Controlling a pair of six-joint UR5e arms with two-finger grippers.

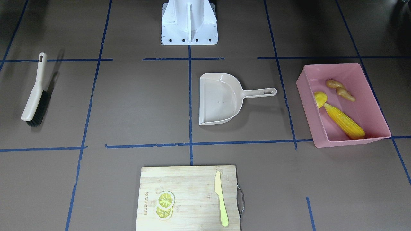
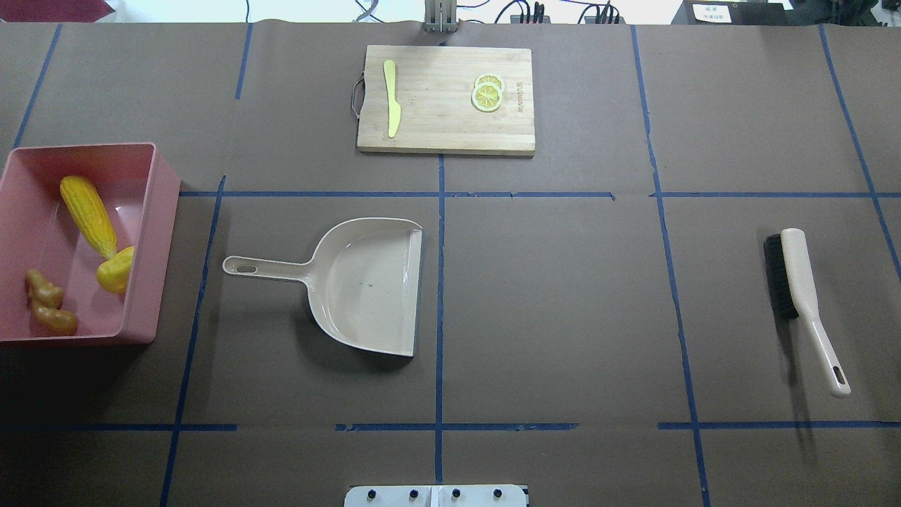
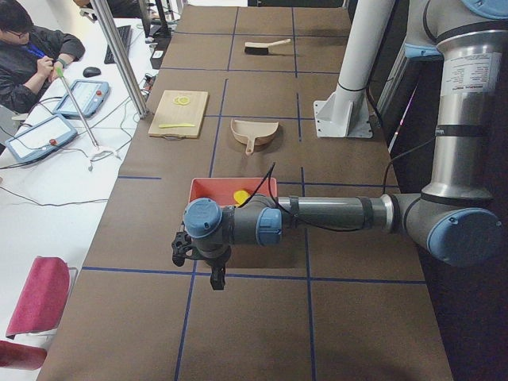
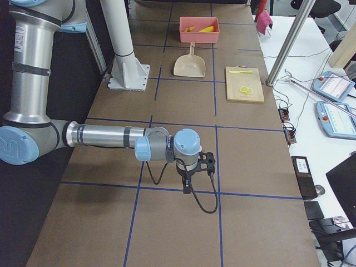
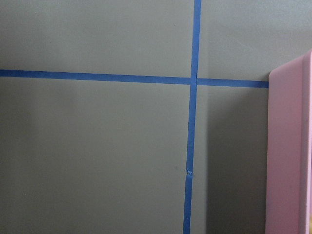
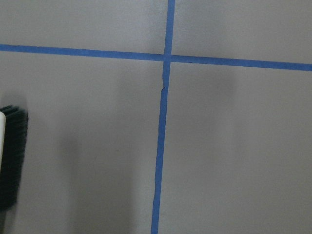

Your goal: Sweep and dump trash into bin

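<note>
although both arms show only in the side views, we can place them: the left gripper (image 3: 198,254) hangs low beyond the outer end of the bin (image 2: 163,232), and the right gripper (image 4: 207,163) hangs at the opposite end of the table, past the brush (image 2: 799,282). we cannot tell whether either claw is wide or narrow, and neither seems to hold anything. seen from overhead, the pink bin sits at 9 o'clock from the table's middle, and all three pieces of trash lie inside it: the corn cob (image 2: 88,206), its long axis running from 11 to 5 o'clock, the potato-like lump (image 2: 116,270) touching the cob's lower tip against the bin's inner wall, and the ginger root (image 2: 48,304) in the near corner. the dustpan (image 2: 366,282) lies empty near the centre, its handle pointing to 9 o'clock towards the bin. we judge the left arm the nearer to the bin, whose pink wall fills the 3 o'clock edge of its wrist view, and the sweeping and dumping look done.
</note>
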